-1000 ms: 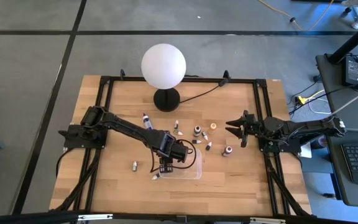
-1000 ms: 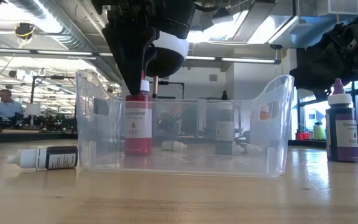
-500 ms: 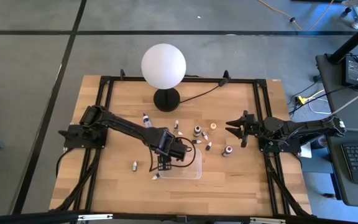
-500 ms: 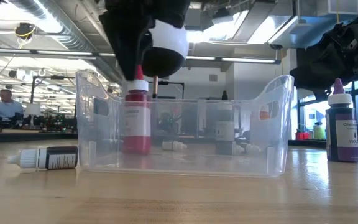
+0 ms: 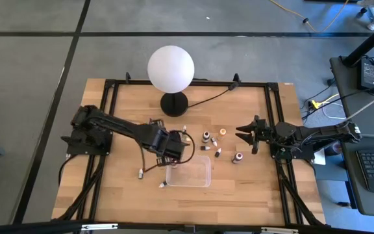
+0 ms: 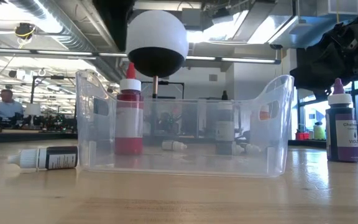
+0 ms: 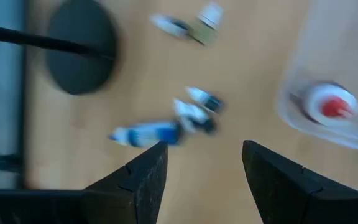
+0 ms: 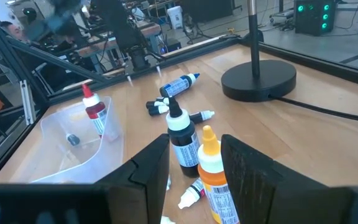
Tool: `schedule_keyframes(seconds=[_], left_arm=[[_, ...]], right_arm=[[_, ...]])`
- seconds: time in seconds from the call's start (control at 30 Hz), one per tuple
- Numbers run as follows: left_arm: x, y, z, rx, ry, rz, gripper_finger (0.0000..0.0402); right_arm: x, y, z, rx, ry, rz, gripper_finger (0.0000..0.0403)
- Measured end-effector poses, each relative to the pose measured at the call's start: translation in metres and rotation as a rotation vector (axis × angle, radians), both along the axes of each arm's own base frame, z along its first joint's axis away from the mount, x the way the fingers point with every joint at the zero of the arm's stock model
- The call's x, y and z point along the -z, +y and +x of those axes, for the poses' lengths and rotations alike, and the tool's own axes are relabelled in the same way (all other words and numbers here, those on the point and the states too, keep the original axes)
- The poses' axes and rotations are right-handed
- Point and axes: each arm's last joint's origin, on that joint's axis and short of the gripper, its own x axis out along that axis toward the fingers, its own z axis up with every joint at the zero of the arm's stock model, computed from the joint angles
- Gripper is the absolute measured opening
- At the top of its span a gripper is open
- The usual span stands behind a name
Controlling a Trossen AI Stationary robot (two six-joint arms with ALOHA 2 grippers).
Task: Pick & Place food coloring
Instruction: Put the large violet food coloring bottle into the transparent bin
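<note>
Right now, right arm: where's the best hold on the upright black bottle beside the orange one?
Probably the white collar under its cap, from straight above. The black bottle stands upright, and the orange bottle stands close by it on the side of the right end effector, so a level approach would likely hit orange first. The top is clear.

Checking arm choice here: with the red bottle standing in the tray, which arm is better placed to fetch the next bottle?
Left. The left gripper, open and empty, hovers beside the tray, close to loose bottles. The right gripper waits farther off.
</note>
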Motion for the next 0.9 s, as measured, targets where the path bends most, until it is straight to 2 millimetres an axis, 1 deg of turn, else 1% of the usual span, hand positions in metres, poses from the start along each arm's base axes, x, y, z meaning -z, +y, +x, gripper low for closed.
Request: schedule_keyframes(seconds=[0.07, 0.17, 0.27, 0.33, 0.43, 0.53, 0.7, 0.8, 0.9], left_arm=[[-0.008, 0.003, -0.007, -0.024, -0.054, 0.067, 0.02], [-0.012, 0.005, -0.016, -0.072, -0.111, 0.122, 0.0201], [-0.008, 0.003, -0.026, -0.059, -0.111, 0.174, 0.0202], [-0.003, 0.003, -0.037, -0.037, -0.091, 0.215, 0.0201], [-0.001, 0.011, -0.057, -0.081, -0.136, 0.196, 0.0196], [0.0, 0.016, -0.077, -0.098, -0.258, 0.142, 0.019], [0.011, 0.024, -0.104, -0.047, -0.488, 0.043, 0.0183], [0.025, 0.031, -0.116, -0.1, -0.619, 0.043, 0.0182], [0.041, 0.037, -0.124, -0.162, -0.726, 0.068, 0.0182]], right_arm=[[0.0, 0.0, 0.0, -0.001, 0.001, 0.0, 0.0149], [0.0, 0.0, 0.0, -0.005, 0.001, 0.001, 0.0149], [0.0, 0.001, 0.0, -0.028, 0.005, 0.001, 0.0149], [0.001, 0.001, 0.0, -0.038, 0.006, 0.003, 0.0149], [0.001, 0.001, 0.0, -0.044, 0.006, 0.003, 0.0149], [0.001, 0.001, 0.0, -0.044, 0.007, 0.002, 0.0149], [0.001, 0.001, 0.0, -0.044, 0.007, 0.0, 0.0149], [0.001, 0.001, 0.0, -0.044, 0.007, 0.0, 0.0149], [0.001, 0.001, 0.0, -0.044, 0.007, -0.001, 0.0149]])
